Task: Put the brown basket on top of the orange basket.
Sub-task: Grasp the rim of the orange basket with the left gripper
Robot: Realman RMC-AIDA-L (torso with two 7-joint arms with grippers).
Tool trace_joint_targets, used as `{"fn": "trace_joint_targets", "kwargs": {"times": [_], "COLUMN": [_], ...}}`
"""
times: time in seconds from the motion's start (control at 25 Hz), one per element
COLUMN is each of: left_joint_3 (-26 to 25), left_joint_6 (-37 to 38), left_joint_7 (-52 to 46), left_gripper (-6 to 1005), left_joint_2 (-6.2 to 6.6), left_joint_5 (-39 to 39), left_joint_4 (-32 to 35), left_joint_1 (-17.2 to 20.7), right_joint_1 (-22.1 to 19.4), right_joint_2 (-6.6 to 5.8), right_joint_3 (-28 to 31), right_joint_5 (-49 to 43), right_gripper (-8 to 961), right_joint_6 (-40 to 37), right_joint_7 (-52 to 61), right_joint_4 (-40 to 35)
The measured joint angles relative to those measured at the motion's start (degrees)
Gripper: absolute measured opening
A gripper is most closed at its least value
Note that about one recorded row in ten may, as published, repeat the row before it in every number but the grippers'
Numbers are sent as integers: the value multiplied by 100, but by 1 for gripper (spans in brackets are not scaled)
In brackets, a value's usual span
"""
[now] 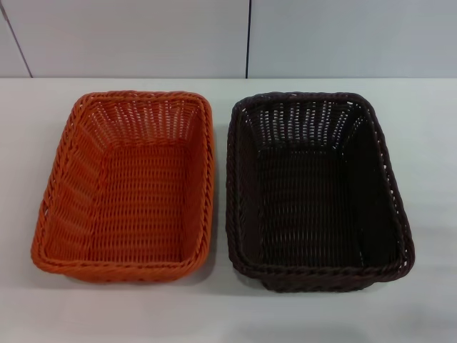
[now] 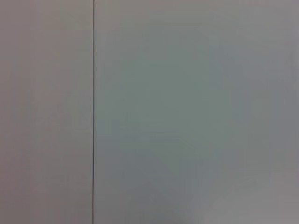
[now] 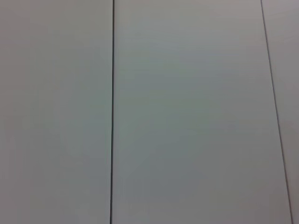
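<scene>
The orange basket [image 1: 128,187] sits on the white table at the left in the head view, upright and empty. The brown basket [image 1: 314,191] sits beside it at the right, upright and empty, with a narrow gap between their rims. Neither gripper shows in the head view. The left wrist view and the right wrist view show only a plain pale wall with thin dark seams, no fingers and no basket.
The white table [image 1: 228,314] runs across the whole head view. A pale panelled wall [image 1: 143,36] with a dark vertical seam stands behind the table's far edge.
</scene>
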Motion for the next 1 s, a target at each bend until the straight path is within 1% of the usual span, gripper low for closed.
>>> {"fn": "trace_joint_targets", "kwargs": {"times": [0.6,0.76,0.8,1.0], "left_joint_3": [0,126,277,301], "left_joint_6": [1,-35,-84,-67], "left_joint_7": [0,-1,-1,15], "left_gripper": [769,769,769,769], "left_joint_2": [0,13,23,25], "left_joint_5": [0,6,11,11], "left_joint_4": [0,0,-28,-62], "left_joint_1": [-7,-20,-32,-36], "right_joint_1": [-6,-3,-2,-4], "right_joint_2": [0,0,0,3], "right_joint_3": [0,0,0,-7], "right_joint_5": [5,1,-11,-16], "right_gripper": [823,823,823,824], "right_joint_6": [13,12,10,6], "right_joint_7": [0,0,0,0], "right_joint_4": [0,-3,-7,-11]}}
